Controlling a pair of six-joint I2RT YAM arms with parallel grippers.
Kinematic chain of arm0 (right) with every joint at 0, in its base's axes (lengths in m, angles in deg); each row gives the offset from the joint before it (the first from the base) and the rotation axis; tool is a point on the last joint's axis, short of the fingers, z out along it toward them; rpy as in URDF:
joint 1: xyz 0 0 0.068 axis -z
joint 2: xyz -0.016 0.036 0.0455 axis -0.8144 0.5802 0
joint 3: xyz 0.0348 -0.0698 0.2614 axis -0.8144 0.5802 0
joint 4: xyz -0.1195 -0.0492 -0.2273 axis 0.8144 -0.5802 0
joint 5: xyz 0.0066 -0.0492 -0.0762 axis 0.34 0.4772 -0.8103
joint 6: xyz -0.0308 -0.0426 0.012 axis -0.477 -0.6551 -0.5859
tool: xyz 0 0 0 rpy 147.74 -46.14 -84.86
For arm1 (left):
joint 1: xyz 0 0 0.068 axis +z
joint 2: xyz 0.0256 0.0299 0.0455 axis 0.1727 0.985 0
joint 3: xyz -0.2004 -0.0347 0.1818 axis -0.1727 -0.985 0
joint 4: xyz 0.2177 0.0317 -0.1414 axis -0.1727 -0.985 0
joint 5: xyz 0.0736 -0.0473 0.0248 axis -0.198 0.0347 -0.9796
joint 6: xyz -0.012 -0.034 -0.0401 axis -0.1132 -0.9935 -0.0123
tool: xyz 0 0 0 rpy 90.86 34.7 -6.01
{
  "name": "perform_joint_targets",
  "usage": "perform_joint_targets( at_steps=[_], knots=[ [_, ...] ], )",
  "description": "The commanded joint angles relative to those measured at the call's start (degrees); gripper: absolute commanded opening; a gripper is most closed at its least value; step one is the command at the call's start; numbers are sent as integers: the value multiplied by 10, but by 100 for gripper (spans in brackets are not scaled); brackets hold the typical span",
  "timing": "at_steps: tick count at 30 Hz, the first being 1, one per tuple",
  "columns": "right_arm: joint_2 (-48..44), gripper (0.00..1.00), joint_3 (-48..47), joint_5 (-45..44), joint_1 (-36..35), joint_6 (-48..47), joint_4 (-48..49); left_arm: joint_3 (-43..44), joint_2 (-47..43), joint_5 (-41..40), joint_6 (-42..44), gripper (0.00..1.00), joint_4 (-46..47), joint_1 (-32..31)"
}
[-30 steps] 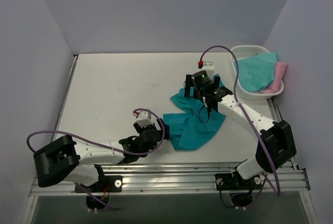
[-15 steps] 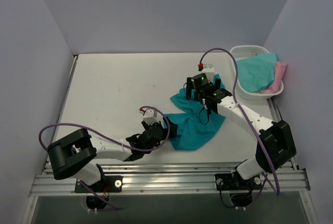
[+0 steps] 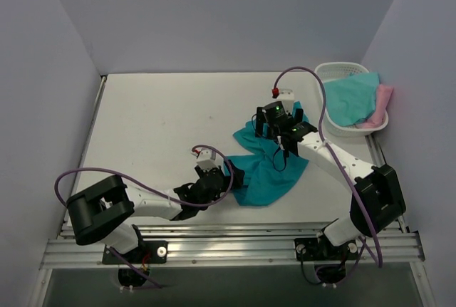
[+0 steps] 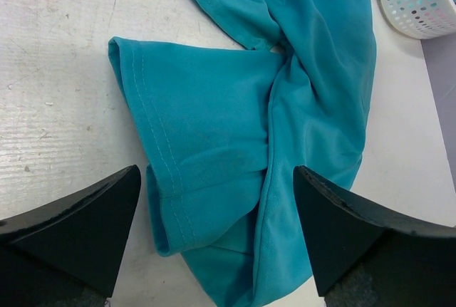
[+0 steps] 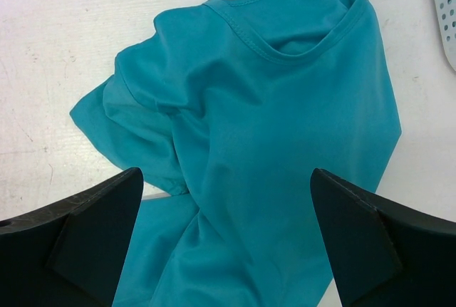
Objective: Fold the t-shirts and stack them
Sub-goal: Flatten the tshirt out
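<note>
Teal cloth first: found the deep teal short-sleeved cloth t-shirt [image 3: 269,172] crumpled and twisted on the white table [image 3: 164,115], right of middle, not yet spread or folded. Saw the left gripper [image 3: 228,177] pushed forward from a second before, up to the near sleeve hem [image 4: 153,150], jaws eased to full width either side of it, gripping nothing. Found the right gripper [image 3: 279,120] much where it had been, poised above the collar [image 5: 299,36], likewise released and empty. Judged a two-point pick-up to be close. Noted the lighter aqua tee [image 3: 353,97] and pale pink tee [image 3: 385,99] heaped in the white slotted plastic basket [image 3: 329,70].
</note>
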Motion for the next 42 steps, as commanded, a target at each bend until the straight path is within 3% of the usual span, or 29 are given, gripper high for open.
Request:
perform_joint_targets(
  at_steps=[1, 7, 8, 11, 12, 17, 18, 19, 23, 25, 26, 27, 28, 32, 36, 42],
  knots=[
    [-9, 100, 5, -22, 6, -4, 0, 20, 8, 11, -8, 95, 24, 2],
    [-10, 100, 8, -23, 9, -4, 0, 23, 16, 20, -9, 81, 29, 2],
    [-10, 100, 8, -23, 9, -4, 1, 24, 16, 20, -10, 70, 29, 2],
    [-11, 100, 9, -23, 9, -4, 1, 30, 16, 19, -10, 55, 19, 2],
    [-11, 100, 9, -23, 9, -4, 2, 31, 16, 19, -10, 43, 14, 2],
    [-13, 100, 13, -24, 9, -4, 3, 38, 17, 7, -10, 21, 1, 2],
    [-14, 100, 13, -23, 9, -4, 3, 37, 16, 6, -9, 5, -1, 2],
    [-14, 100, 13, -24, 9, -4, 3, 38, 14, -1, -8, 3, -4, 2],
    [-18, 100, 13, -16, 9, -1, 5, 45, -19, -16, 33, 2, -41, 8],
    [-23, 100, 13, -6, 6, -2, 8, 60, -85, -57, 58, 2, -96, 10],
    [-28, 100, 12, -2, 3, -2, 8, 63, -117, -89, 64, 2, -171, 10],
    [-31, 100, 11, 4, 0, -2, 8, 56, -155, -147, 65, 2, -200, 10],
    [-36, 100, 11, 5, -2, -2, 10, 47, -228, -167, 72, 2, -220, 18],
    [-29, 100, 9, 35, -16, 8, 31, 16, -354, -181, 111, 2, -267, 40],
    [18, 100, -27, 90, -53, 31, 57, 4, -373, -183, 94, 2, -295, 45],
    [160, 100, -163, 119, -112, 41, 54, -14, -309, -142, 50, 2, -279, 47]
  ],
)
